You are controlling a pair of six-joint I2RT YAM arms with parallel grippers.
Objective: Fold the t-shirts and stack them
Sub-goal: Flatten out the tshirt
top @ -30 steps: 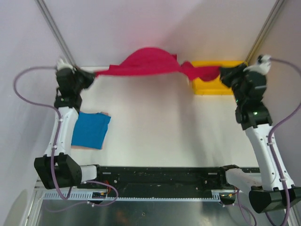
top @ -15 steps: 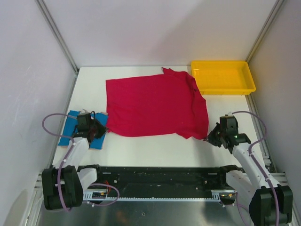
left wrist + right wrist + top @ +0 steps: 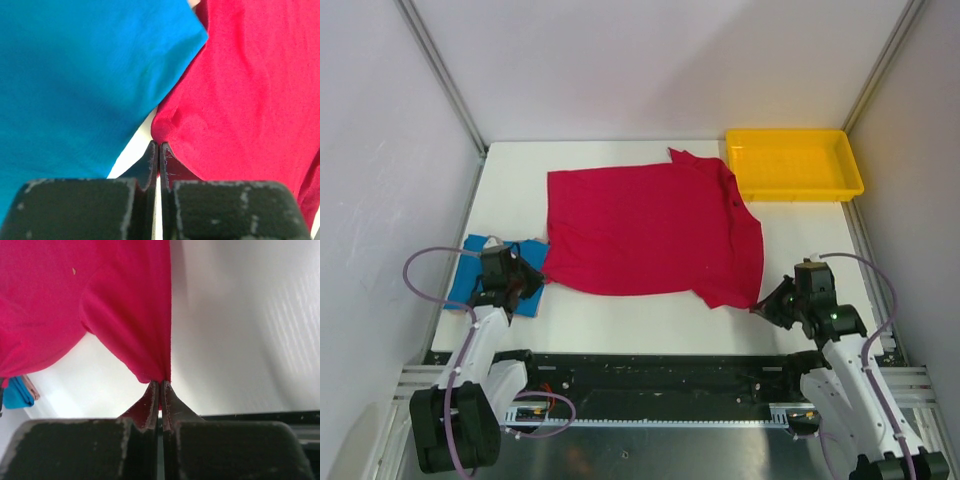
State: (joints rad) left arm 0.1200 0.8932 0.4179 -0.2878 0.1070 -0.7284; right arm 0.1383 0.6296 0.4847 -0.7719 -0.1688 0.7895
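Your red shirt [image 3: 650, 225] lies spread on the desk [image 3: 620, 310], left end effector [image 3: 530, 280] and right end effector [image 3: 770, 303] pinching its near corners. The blue shirt [image 3: 465, 275] looks folded; you've red to fold, then stack.

**Yellow tray at the far right corner**

1 yellow plastic tray [image 3: 795, 165] sits at the far right of the white surface [image 3: 620, 315]. It is rectangular with a raised rim, its long side runs left to right, and its right end is near the right wall. Pale walls [image 3: 650, 60] close in the far side and both sides, with 2 slanted metal posts [image 3: 439, 72] in the far corners. A black rail [image 3: 660, 365] runs along the near edge, and grey sheet metal [image 3: 670, 450] lies nearer still.
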